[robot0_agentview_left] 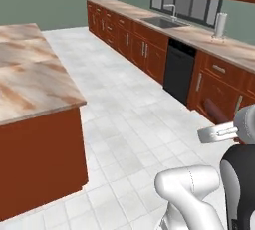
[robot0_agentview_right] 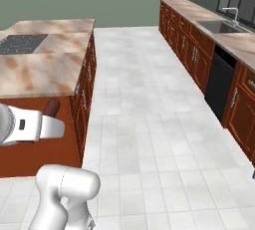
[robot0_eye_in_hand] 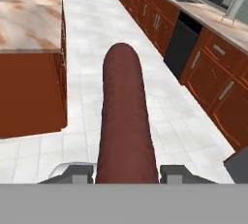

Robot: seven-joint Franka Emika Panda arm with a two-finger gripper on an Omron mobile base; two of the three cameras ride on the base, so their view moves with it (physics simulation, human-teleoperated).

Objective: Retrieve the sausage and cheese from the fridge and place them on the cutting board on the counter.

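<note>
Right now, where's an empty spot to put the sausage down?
The tool holds the sausage. The island counter has bare stone beside the dark cooktop. The long counter is free between the sink and a pale upright item.

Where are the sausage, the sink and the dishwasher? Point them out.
sausage (robot0_eye_in_hand: 125,121): hand view, middle of its dark red-brown body, between the gripper's fingers.
sink (robot0_agentview_left: 162,22): left base view, basin in the counter.
dishwasher (robot0_agentview_left: 178,71): left base view, black front panel.
</note>
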